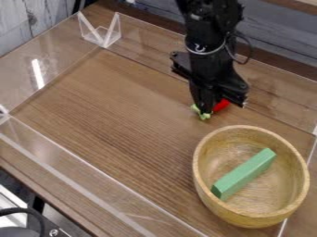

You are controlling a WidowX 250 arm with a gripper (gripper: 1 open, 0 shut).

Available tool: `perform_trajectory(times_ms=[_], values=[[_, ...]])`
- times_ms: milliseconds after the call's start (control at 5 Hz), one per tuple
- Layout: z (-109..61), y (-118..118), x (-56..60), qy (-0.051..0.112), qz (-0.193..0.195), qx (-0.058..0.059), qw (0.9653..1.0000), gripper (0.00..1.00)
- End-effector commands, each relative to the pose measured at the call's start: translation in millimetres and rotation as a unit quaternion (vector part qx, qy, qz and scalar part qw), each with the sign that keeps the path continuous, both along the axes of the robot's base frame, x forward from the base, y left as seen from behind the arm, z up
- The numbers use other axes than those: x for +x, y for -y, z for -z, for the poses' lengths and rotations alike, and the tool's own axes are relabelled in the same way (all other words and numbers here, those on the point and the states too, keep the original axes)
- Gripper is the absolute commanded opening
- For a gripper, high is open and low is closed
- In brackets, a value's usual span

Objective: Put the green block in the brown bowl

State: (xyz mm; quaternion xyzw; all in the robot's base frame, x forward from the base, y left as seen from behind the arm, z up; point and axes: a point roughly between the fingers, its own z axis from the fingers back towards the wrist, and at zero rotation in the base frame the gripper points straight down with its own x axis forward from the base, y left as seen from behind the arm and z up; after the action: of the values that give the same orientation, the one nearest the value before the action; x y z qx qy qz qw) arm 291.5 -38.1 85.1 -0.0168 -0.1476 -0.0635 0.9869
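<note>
One green block (pixel 244 173) lies flat inside the brown bowl (pixel 199 171), bottom right on the surface (pixel 111 102). Just beyond the bowl, the gripper (pixel 210 106) points down over a red round object (pixel 223 104) with a green stub (pixel 198 113).

The block (pixel 244 173) lies in the bowl (pixel 199 171), front right on the tabletop (pixel 111 102); toy (pixel 221 105) just behind bowl; stand (pixel 99 31) back left.
</note>
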Motion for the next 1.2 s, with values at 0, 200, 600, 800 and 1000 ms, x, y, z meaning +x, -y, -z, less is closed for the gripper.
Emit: perform_trajectory(times_ms=[0, 200, 600, 800, 1000], values=[[-9.0, -3.3, 9.4, 0.022, -0.005, 0.0, 0.9998, 0.0], [-4.1, -4.9, 11.8, 0.018, -0.007, 0.002, 0.9998, 0.0], [-9.1, -4.6, 14.4, 0.015, -0.012, 0.003, 0.9998, 1.0], [-6.1, -2.4, 24.9, 0.019, -0.017, 0.0, 0.9997, 0.0], [-1.8, -1.1, 31.6, 0.02, -0.021, -0.001, 0.9996, 0.0]])
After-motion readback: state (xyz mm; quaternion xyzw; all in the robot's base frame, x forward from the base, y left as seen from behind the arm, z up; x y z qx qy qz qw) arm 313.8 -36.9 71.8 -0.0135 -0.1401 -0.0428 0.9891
